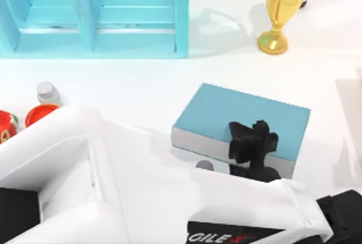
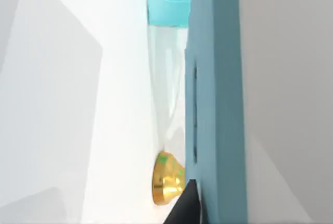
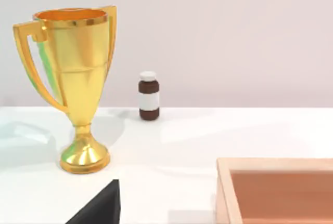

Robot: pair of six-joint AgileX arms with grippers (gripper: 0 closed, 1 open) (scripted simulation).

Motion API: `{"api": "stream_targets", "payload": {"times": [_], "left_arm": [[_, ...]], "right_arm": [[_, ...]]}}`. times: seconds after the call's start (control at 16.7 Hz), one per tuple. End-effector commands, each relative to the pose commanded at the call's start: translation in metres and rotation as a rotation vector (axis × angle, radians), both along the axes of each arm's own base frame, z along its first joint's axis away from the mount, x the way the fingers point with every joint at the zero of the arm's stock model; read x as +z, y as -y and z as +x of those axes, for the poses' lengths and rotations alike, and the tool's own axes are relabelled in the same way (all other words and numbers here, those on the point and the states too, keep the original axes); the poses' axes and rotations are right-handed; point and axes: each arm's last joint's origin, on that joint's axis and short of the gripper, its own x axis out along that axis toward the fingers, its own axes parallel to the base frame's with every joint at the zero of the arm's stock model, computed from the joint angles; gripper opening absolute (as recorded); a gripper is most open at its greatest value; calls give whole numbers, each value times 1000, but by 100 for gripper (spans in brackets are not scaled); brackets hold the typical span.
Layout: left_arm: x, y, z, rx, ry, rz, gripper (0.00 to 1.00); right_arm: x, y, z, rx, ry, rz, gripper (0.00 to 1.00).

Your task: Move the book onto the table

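Book [image 1: 243,116] is held in the air above the white counter [image 1: 113,85], in front of the light-blue shelf unit [image 1: 96,12] and well clear of it, right of centre in the top view. Left hand [image 1: 253,142] sits at the book's near long edge, dark fingers over the cover and page block; it is closed on the book, though the top view does not show the lower finger. Left wrist view runs along the teal cover [image 2: 216,104], with a gold trophy [image 2: 167,178] beyond. Right hand [image 3: 99,208] is parked at the right, facing the trophy, a small brown bottle [image 3: 149,96] and a wooden tray [image 3: 276,187]; finger state cannot be told. Step in hand: holding the book, not yet set down. Next move calls for keeping the left fingers closed on the book.
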Motion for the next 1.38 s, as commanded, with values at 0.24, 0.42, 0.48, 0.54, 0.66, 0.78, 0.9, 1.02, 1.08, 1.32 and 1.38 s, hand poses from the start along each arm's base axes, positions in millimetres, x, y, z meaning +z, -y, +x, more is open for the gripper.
{"api": "stream_targets", "payload": {"times": [0.24,0.42,0.48,0.54,0.66,0.78,0.9,1.02,1.08,1.32,1.38], "left_arm": [[-20,1,0,0,3,-11,0],[-23,0,0,0,2,-6,0],[-23,0,0,0,2,-6,0],[-23,0,0,0,2,-6,8],[-23,0,0,0,2,-6,23],[-23,0,0,0,2,-6,38],[-23,0,0,0,2,-6,53],[-23,0,0,0,2,-6,68],[-23,0,0,0,2,-6,75],[-23,0,0,0,2,-6,100],[-23,0,0,0,2,-6,100]], "right_arm": [[0,0,0,0,0,0,100],[0,0,0,0,0,0,100],[0,0,0,0,0,0,100],[0,0,0,0,0,0,100],[0,0,0,0,0,0,100],[0,0,0,0,0,0,100],[0,0,0,0,0,0,100],[0,0,0,0,0,0,100],[0,0,0,0,0,0,100],[0,0,0,0,0,0,100],[0,0,0,0,0,0,100]]}}
